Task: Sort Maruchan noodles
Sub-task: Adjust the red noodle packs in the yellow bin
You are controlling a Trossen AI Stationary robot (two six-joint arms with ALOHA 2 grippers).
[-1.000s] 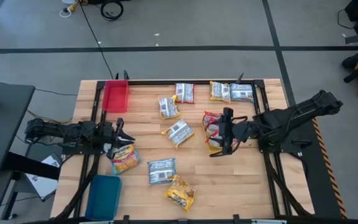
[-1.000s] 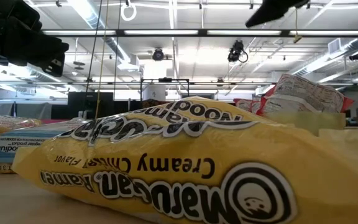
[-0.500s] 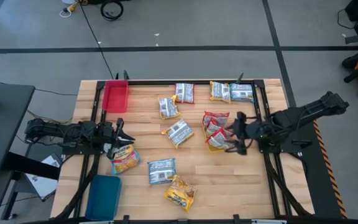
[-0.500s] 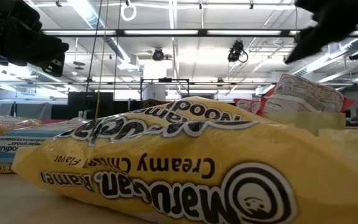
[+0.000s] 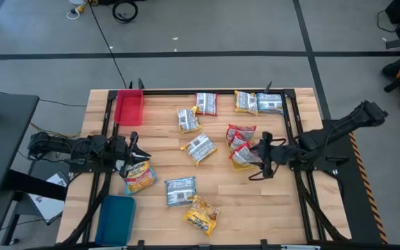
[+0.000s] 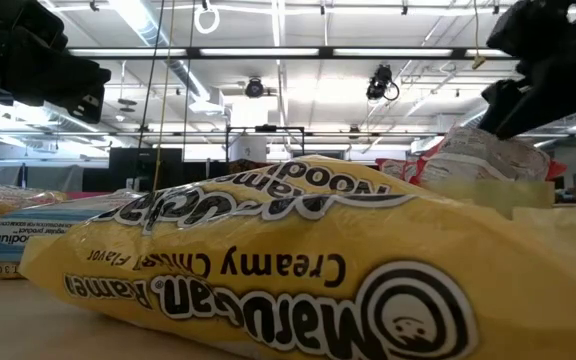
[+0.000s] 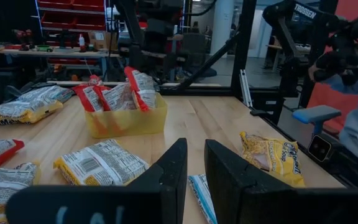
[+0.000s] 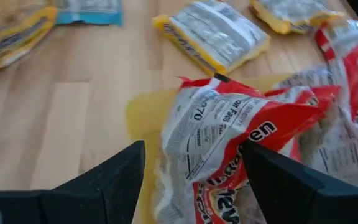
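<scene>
**Maruchan noodles lie scattered across your table, three red ones in the yellow tray**

Maruchan noodles [image 5: 199,147] are spread over the wooden table [image 5: 255,201]: four packets sit near the far edge, one at the centre, and three toward the near side. The red-edged packets [image 5: 239,142] stand bunched in the yellow tray [image 7: 126,121]. Your right gripper [image 5: 262,157] hangs just beside that tray, its fingers [image 8: 114,180] spread wide with the nearest red packet [image 8: 229,155] between them, not clamped. Your left gripper [image 5: 132,153] waits at the table's left side beside a yellow packet [image 5: 139,177], fingers [image 7: 166,177] nearly together and holding nothing. A red tray [image 5: 128,107] and a blue tray [image 5: 115,219] flank that side.
</scene>
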